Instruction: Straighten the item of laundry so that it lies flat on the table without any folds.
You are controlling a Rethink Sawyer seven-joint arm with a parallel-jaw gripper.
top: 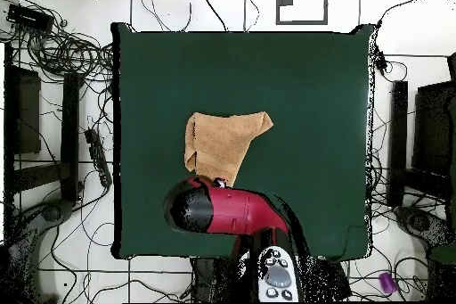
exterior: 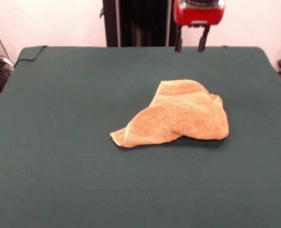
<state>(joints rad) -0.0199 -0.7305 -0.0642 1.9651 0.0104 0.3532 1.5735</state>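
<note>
The orange-tan towel (exterior: 178, 116) lies crumpled and folded over itself a little right of the middle of the dark green table (exterior: 59, 142). One corner points toward the front left, and no label shows. My gripper (exterior: 190, 45) hangs above the table's far edge, behind the towel and well clear of it. Its two dark fingers (exterior: 178, 45) stand apart and hold nothing. In the overhead view the towel (top: 223, 144) lies left of the middle of the table (top: 312, 95). The red arm (top: 236, 211) reaches over the table just below the towel and hides the gripper.
Cables and dark stands (top: 53, 95) surround the table on the floor. A black pedestal column (exterior: 140, 23) stands behind the table's far edge. The cloth is turned up at the far left corner (exterior: 31, 52).
</note>
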